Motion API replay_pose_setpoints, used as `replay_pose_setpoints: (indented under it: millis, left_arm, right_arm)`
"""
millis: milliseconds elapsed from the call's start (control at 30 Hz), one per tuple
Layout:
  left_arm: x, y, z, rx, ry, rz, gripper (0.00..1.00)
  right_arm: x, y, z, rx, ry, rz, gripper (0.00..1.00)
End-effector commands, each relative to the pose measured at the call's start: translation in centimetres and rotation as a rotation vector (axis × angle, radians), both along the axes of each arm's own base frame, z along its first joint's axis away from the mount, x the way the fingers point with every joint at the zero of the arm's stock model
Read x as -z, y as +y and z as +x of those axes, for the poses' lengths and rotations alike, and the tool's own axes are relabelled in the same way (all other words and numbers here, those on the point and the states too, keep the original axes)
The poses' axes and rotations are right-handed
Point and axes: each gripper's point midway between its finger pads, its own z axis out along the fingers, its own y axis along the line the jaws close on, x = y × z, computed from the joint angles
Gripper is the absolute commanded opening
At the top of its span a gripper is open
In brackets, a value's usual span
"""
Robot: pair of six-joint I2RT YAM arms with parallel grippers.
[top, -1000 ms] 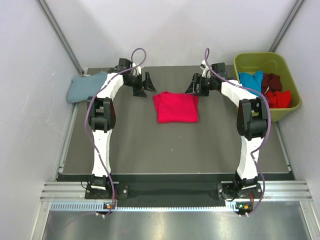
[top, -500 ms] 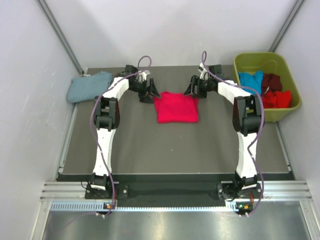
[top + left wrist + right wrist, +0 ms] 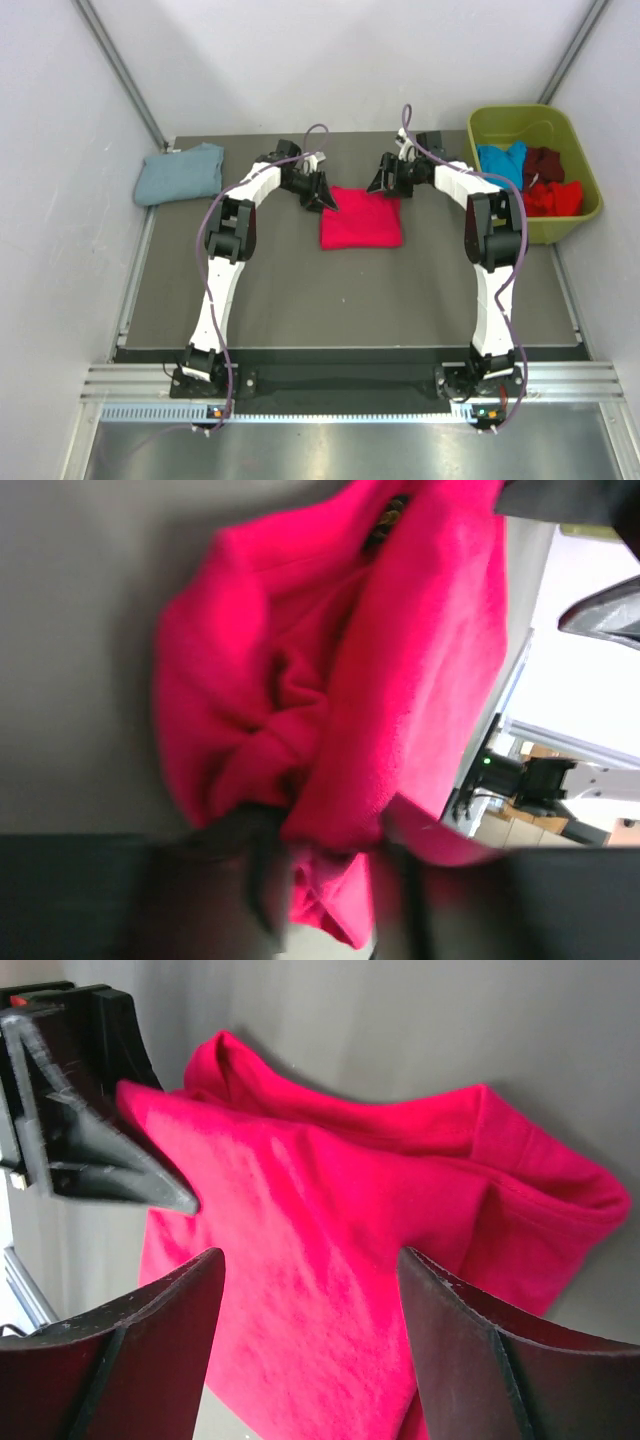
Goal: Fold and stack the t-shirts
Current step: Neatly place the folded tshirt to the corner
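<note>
A folded crimson-red t-shirt [image 3: 360, 217] lies in the middle of the dark mat. My left gripper [image 3: 322, 197] is at its far left corner, fingers closed on a bunched fold of red cloth [image 3: 300, 650] pinched between them [image 3: 330, 880]. My right gripper [image 3: 388, 180] hovers at the shirt's far right corner. It is open, with its fingers spread above the red fabric [image 3: 330, 1190] and nothing between them [image 3: 310, 1260]. One of the left gripper's fingers [image 3: 100, 1150] shows across the shirt in the right wrist view. A dusty blue-grey t-shirt [image 3: 180, 173] lies folded at the far left.
An olive-green bin [image 3: 535, 118] stands at the far right, holding a bright blue t-shirt [image 3: 500, 160], a maroon one [image 3: 545, 160] and a red one [image 3: 555, 196]. White walls close in both sides and the back.
My left gripper swung right from beside the shirt onto its far left corner and closed on the cloth. The red shirt shifted slightly right. The right gripper barely moved.
</note>
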Motion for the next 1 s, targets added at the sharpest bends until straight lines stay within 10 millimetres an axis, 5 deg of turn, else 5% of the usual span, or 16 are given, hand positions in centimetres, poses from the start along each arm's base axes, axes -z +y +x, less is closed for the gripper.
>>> replay_pose_setpoints:
  millis: [0, 67, 167, 333, 600, 767, 967]
  left_arm:
    - [4.3, 1.0, -0.2, -0.017, 0.033, 0.075, 0.34]
    - [4.0, 1.0, -0.1, -0.020, 0.026, 0.072, 0.14]
    - [3.5, 1.4, 0.1, -0.025, 0.009, 0.089, 0.00]
    - [0.3, 3.5, 1.4, -0.054, -0.068, 0.112, 0.00]
    - [-3.4, 9.8, 2.6, -0.107, -0.179, 0.262, 0.00]
    - [-7.1, 14.9, 4.1, -0.188, -0.280, 0.364, 0.00]
    - [-9.2, 20.7, 5.3, -0.265, -0.365, 0.511, 0.00]
  right_arm:
    - [-0.2, 1.2, -0.3, -0.033, -0.033, -0.006, 0.70]
    - [-0.5, 1.5, -0.5, -0.044, -0.042, -0.011, 0.70]
    - [-1.2, 1.7, -0.8, -0.055, -0.063, -0.017, 0.70]
    - [-3.4, 0.7, -1.0, -0.039, -0.120, -0.043, 0.70]
    - [-7.2, -2.9, -0.2, 0.052, -0.203, -0.077, 0.72]
    - [-7.2, -5.0, 0.0, 0.097, -0.205, -0.101, 0.73]
    - [-7.3, -5.2, 0.1, 0.105, -0.206, -0.099, 0.75]
